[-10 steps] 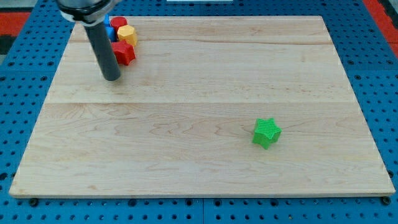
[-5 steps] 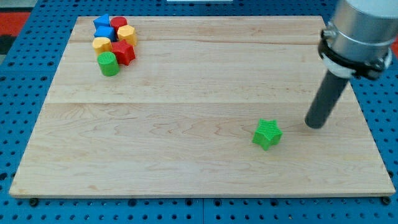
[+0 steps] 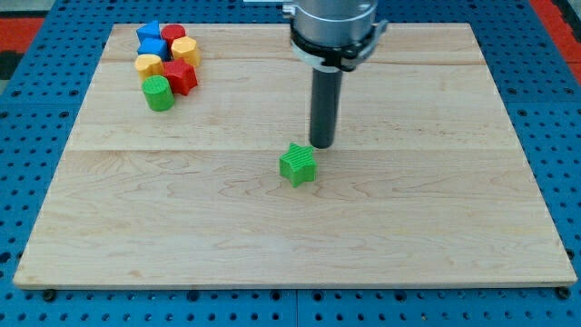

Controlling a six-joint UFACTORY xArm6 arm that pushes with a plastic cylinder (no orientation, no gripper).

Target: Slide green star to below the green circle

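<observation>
The green star (image 3: 298, 164) lies near the middle of the wooden board (image 3: 436, 245). My tip (image 3: 321, 143) stands just above and to the right of it, very close or touching. The green circle (image 3: 159, 93) sits at the view's upper left, at the bottom of a cluster of blocks, far left of the star.
Above the green circle are a red block (image 3: 181, 76), a yellow block (image 3: 149, 64), another yellow block (image 3: 185, 48), a red block (image 3: 172, 34) and blue blocks (image 3: 151, 39). The board lies on a blue pegboard (image 3: 36, 136).
The green star has moved up and to the left, from the lower right toward the middle. My tip has moved from the right side to just above-right of the star.
</observation>
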